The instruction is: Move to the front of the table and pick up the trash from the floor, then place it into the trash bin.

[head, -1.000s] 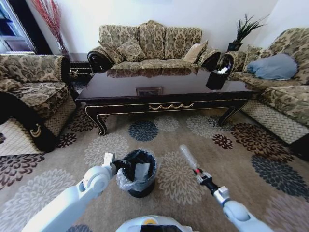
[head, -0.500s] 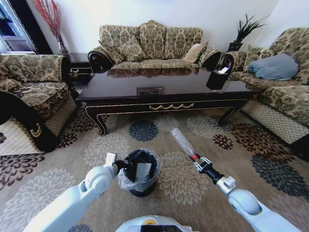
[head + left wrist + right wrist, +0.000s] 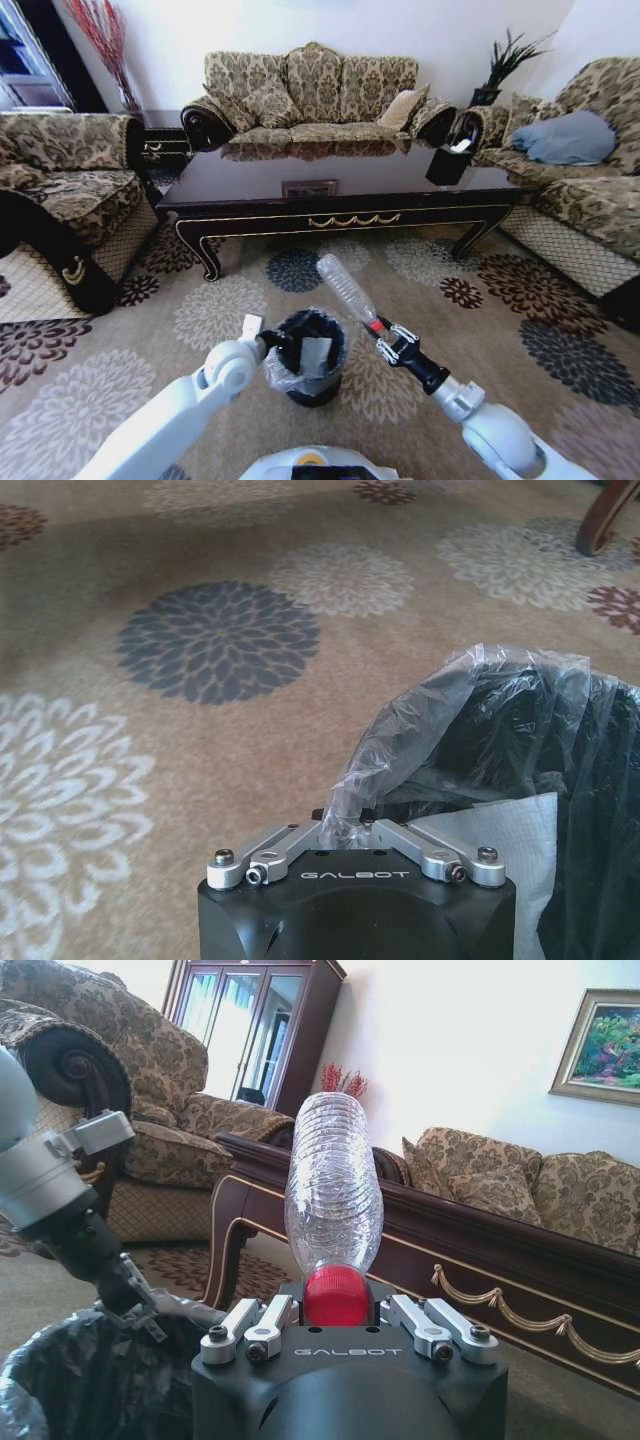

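The clear bottle point(image 3: 346, 287), red cap clamped in the right gripper point(image 3: 384, 338), slants base-up toward the table point(image 3: 330, 190), now nearer the trash bin point(image 3: 312, 362). The left gripper point(image 3: 281, 343) pinches the bin's bag.

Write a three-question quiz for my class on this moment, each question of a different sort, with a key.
1. True or false: the right gripper holds the clear bottle by its red-capped end.
2. What does the left gripper pinch? A) the table leg B) the bin's plastic liner C) a cushion
3. Fill in: white paper lies inside the ____.

Key:
1. True; the bottle points up and away from the gripper.
2. B; its fingers are shut on the plastic liner at the rim.
3. Trash bin, in front of the table.
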